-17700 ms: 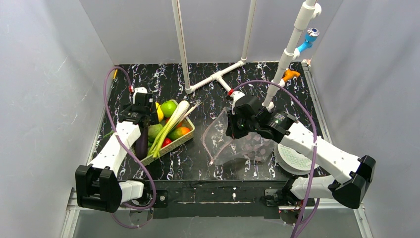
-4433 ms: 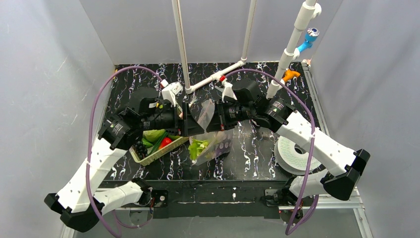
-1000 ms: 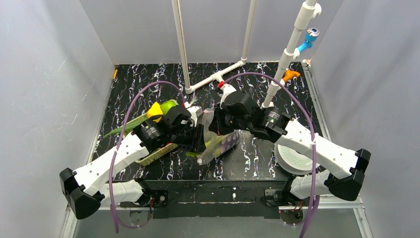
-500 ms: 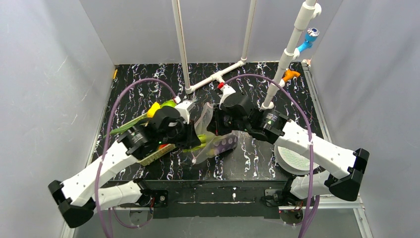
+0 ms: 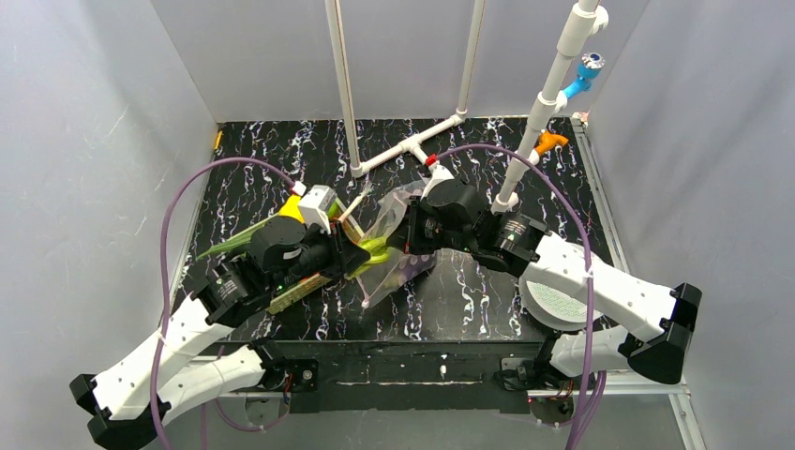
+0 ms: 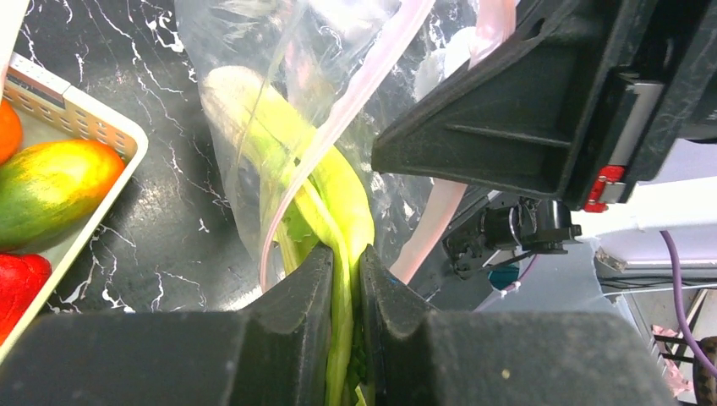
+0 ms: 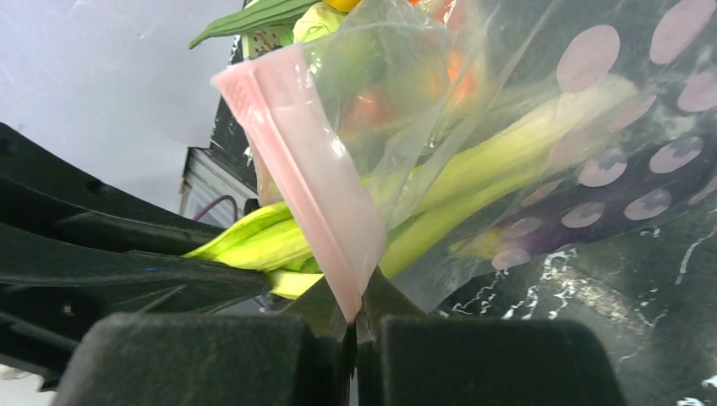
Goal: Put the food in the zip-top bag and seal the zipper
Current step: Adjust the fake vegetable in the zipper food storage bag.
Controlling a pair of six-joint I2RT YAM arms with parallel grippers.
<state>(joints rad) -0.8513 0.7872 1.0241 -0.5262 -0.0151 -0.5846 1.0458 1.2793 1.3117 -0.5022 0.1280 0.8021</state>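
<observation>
- My left gripper [image 6: 345, 255] clamps the white-green leek [image 6: 338, 182], tip inside the clear dotted plastic bag [image 6: 245, 76].
- My right gripper [image 7: 353, 320] pinches its pink zipper strip [image 7: 304, 169].
- Around them: black marbled table [image 5: 469, 300], grey walls [image 5: 94, 141] close.

Black marbled table [image 5: 281, 150], woven basket [image 5: 295, 292], white roll [image 5: 551, 302]

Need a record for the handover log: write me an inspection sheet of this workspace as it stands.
Surface: black marbled table.
Job's things: leek partly inside the zip-top bag, green leaves outside; zipper open; fruit in the basket.
Clutter: white roll on the table's right side.
Grippers: left gripper shut on the leek; right gripper shut on the zipper.
Cables: purple cables loop above both arms.
Surroundings: white pipe frame at the back; grey walls.
</observation>
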